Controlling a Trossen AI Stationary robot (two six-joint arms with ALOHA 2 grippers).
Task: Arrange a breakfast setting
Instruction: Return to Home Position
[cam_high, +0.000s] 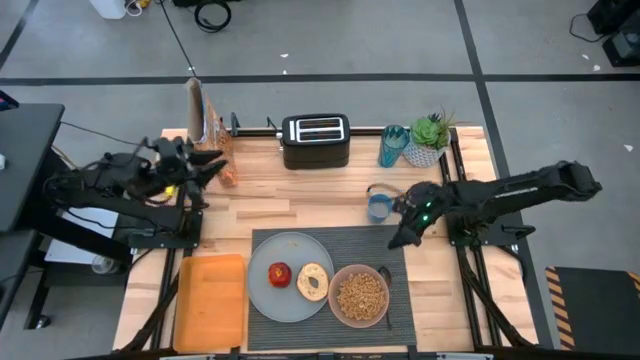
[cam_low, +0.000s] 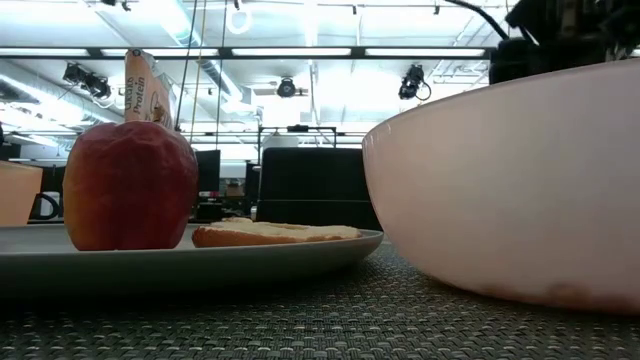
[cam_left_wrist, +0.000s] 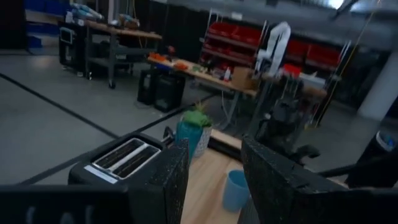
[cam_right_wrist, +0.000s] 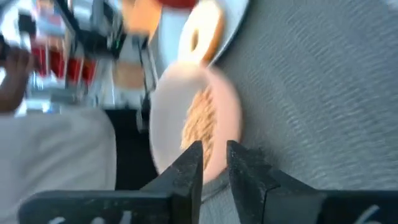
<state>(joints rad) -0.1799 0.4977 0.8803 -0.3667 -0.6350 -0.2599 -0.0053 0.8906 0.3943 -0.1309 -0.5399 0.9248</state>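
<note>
One blue-grey plate (cam_high: 285, 305), one wrinkled red apple (cam_high: 279, 273), one bagel (cam_high: 313, 281), one pink bowl (cam_low: 520, 180), lower centre; left gripper (cam_left_wrist: 214, 162), right gripper (cam_right_wrist: 214, 155) both apart.

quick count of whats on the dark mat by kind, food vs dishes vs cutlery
food: 3 (apple, bagel, cereal)
dishes: 2 (plate, bowl)
cutlery: 1 (spoon)
total on the mat: 6
</note>
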